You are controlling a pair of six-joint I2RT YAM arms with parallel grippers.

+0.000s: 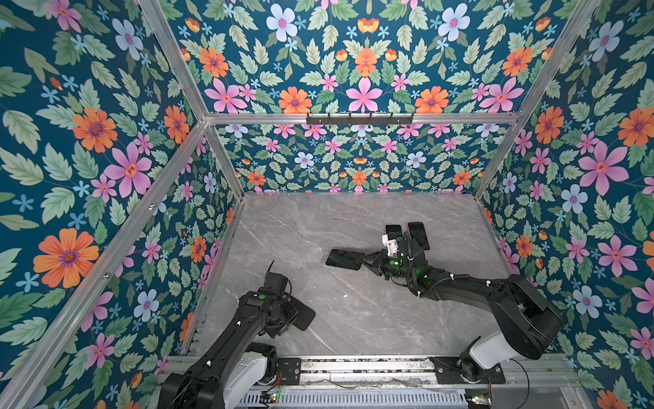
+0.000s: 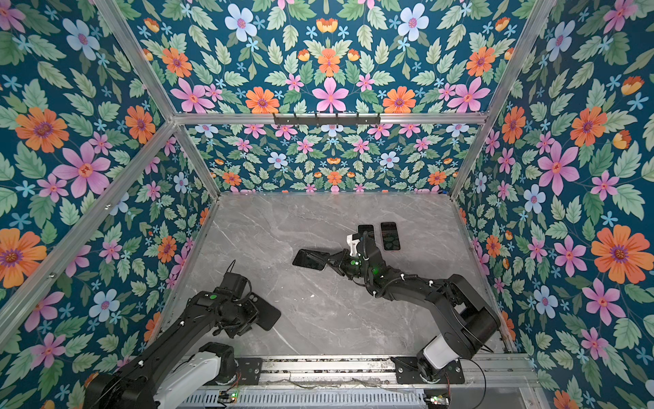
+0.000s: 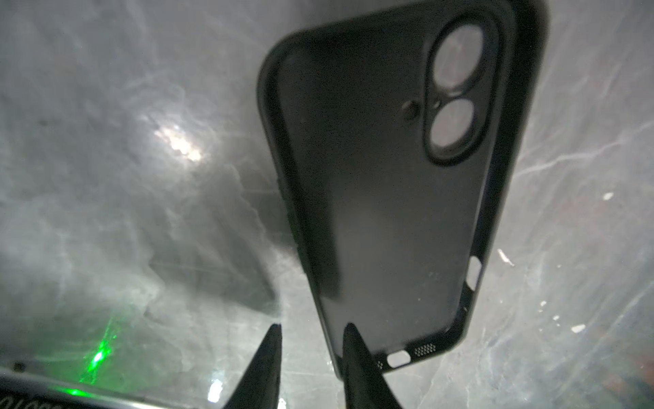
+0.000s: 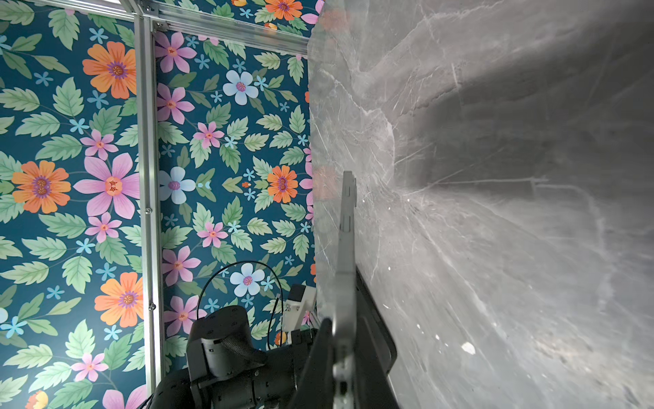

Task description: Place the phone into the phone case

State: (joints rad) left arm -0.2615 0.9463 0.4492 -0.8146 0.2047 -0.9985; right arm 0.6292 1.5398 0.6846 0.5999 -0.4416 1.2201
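The phone (image 1: pixel 345 259) is a dark slab held above the middle of the marble table, and my right gripper (image 1: pixel 368 262) is shut on its right end. In the right wrist view I see the phone (image 4: pixel 346 244) edge-on, a silver rim between the jaws of the right gripper (image 4: pixel 345 318). The black phone case (image 1: pixel 305 313) lies hollow side up near the front left, with camera cut-outs at its far end. My left gripper (image 3: pixel 313 327) is open and straddles the side wall of the phone case (image 3: pixel 382 198) near its bottom corner. One finger (image 3: pixel 354 354) is over the case's hollow and the other stands outside, apart from the wall.
Two more dark phone-like slabs (image 1: pixel 393 231) (image 1: pixel 418 235) lie side by side at the back right, just behind my right wrist. Floral walls close the table (image 1: pixel 354 318) on three sides. A metal rail (image 1: pixel 354 364) runs along the front edge.
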